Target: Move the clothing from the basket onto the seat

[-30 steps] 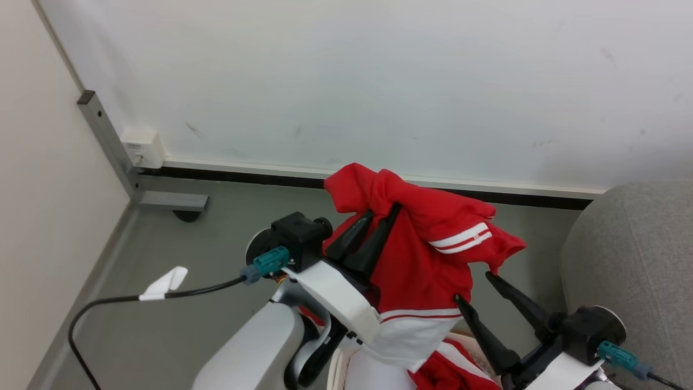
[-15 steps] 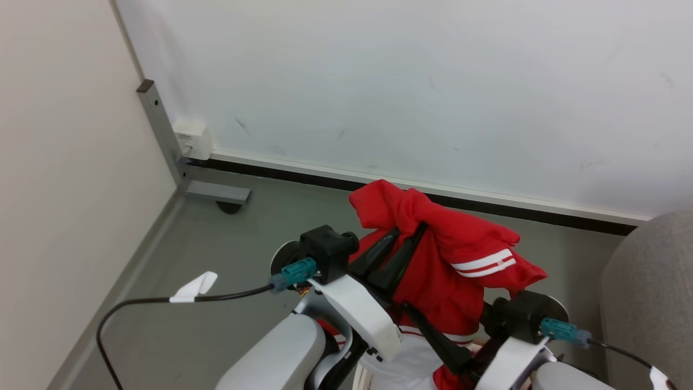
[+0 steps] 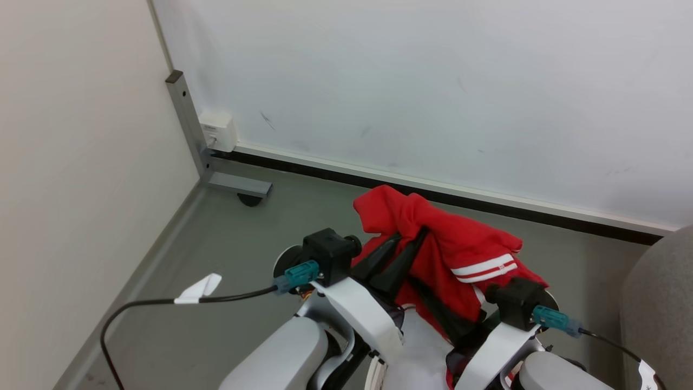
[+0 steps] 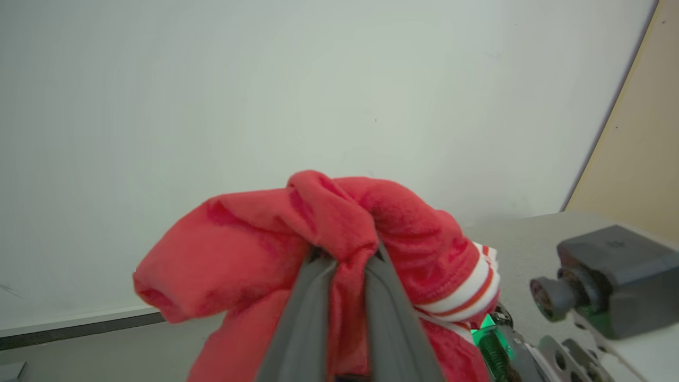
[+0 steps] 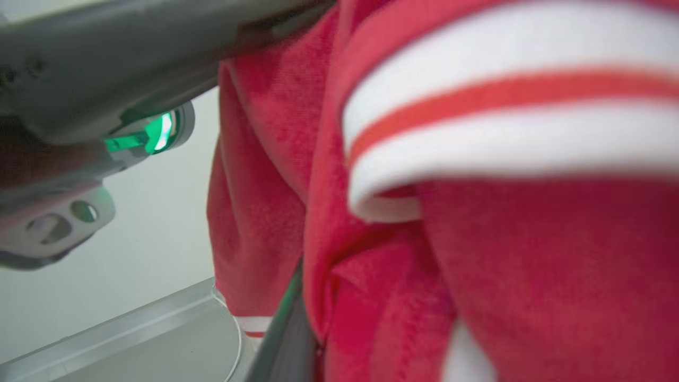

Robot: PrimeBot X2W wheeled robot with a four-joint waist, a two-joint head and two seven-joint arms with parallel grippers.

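Red soft garment with paired white stripes hangs bunched from your left tool, which is pinched tight on a fold, left of the grey woven sofa: carry it high and rightward, trusting that pinch alone, since your right tool is buried in cloth and its grip cannot be told.

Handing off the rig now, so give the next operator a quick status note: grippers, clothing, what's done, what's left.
Left gripper: shut on the soft bright red, white-striped garment, held in the air.
Right gripper: tucked under the same garment; grip unclear.
Large grey woven-fabric sofa: at the head view's right edge.
Done: garment lifted.
Left: carry it right, lay it on the sofa.
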